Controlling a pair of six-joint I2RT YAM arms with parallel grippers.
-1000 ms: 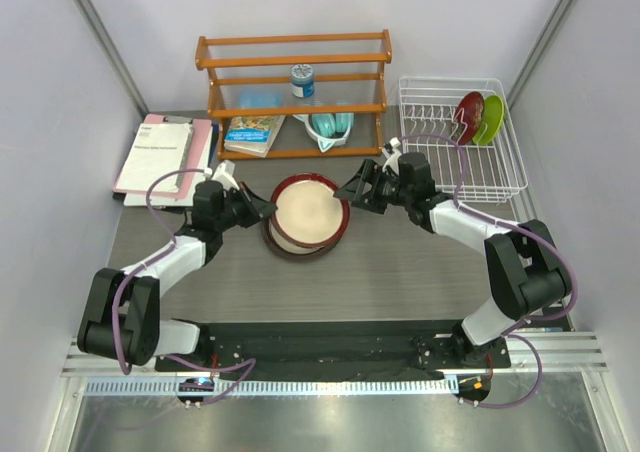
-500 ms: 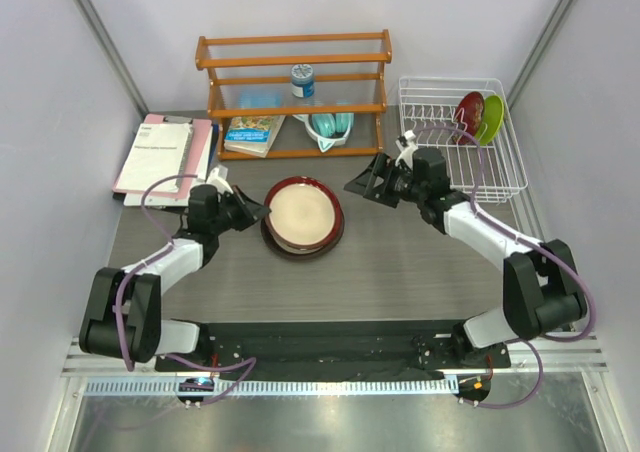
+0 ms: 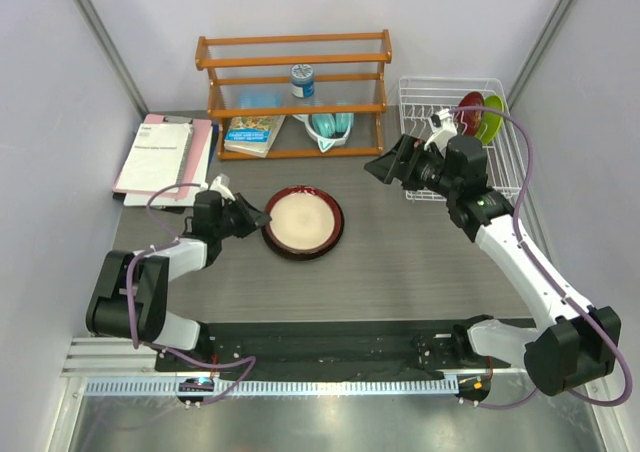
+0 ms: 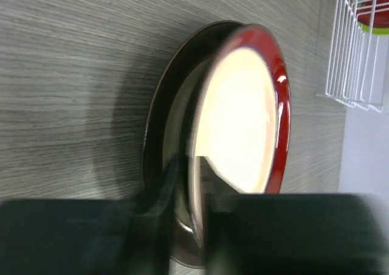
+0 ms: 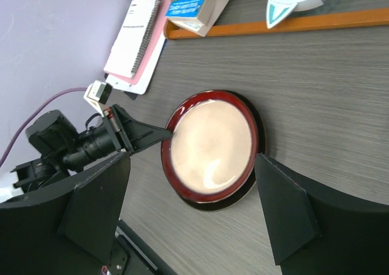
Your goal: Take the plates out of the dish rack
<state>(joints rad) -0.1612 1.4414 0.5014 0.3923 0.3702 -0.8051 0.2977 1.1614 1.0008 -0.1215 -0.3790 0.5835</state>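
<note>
The dark red-rimmed plate (image 3: 303, 219) lies on the dark grey-brown plate (image 3: 336, 240) at mid table; both show in the right wrist view (image 5: 209, 144) (image 5: 260, 135). My left gripper (image 3: 256, 217) is shut on the red plate's left rim (image 4: 243, 104), one finger (image 4: 170, 177) between the two plates. My right gripper (image 3: 390, 162) is open and empty, raised between the plates and the white dish rack (image 3: 435, 177). The small patterned red plate (image 3: 467, 114) and the lime green plate (image 3: 491, 118) stand upright in the rack's far right.
An orange wooden shelf (image 3: 295, 94) at the back holds a jar (image 3: 302, 80), a book (image 3: 253, 134) and a teal object in a white bowl (image 3: 330, 124). A pink clipboard with a notebook (image 3: 165, 157) lies at the far left.
The red-rimmed plate has come down onto the dark plate, its gripped rim still held a little up. My right gripper has let go of it and moved up and right toward the rack. My left gripper stays on the rim.
</note>
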